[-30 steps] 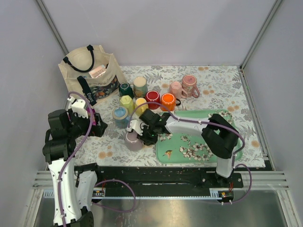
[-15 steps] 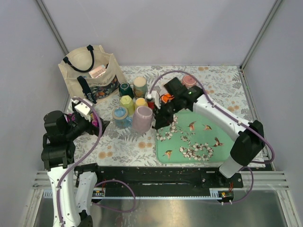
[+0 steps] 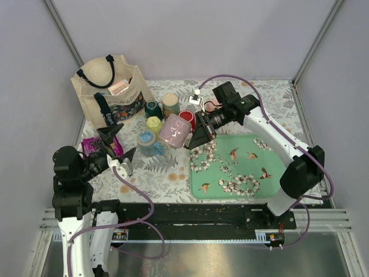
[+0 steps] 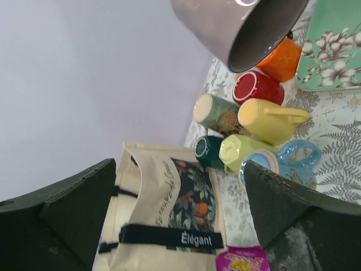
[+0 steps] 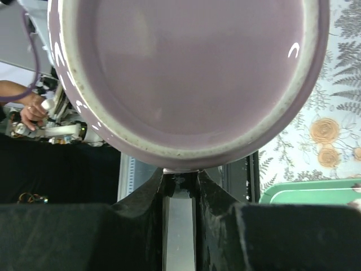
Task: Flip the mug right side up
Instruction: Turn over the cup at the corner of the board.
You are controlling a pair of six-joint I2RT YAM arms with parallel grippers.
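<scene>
Two tools, only one busy: left tool (image 3: 118, 144) sits high at the desk's (image 3: 259, 98) left side, jaws spread wide, holding nothing, with the tote bag (image 3: 109, 92) behind it and a pink snack packet (image 3: 92, 145) just beside it. It's well apart from the action, so low risk there

Centre: mauve mug (image 3: 174, 130) is in the air, tipped roughly on its side with the base facing the right tool (image 3: 199, 134), so not upright yet. It hangs right over the mug cluster (image 3: 154, 124)

Right tool is clamped on the mug's handle only. The wrist view shows a thin pinch on the handle

Risks:
- smooth handle, heavy body hanging off one side: mug may swivel or slip in the pinch as the wrist rolls
- a drop lands on the cluster below, chipping or scattering mugs
- lowering here is crowded, so the base could clip a neighbour and tip
- green tray (image 3: 219, 173) to the right looks the safer landing
</scene>
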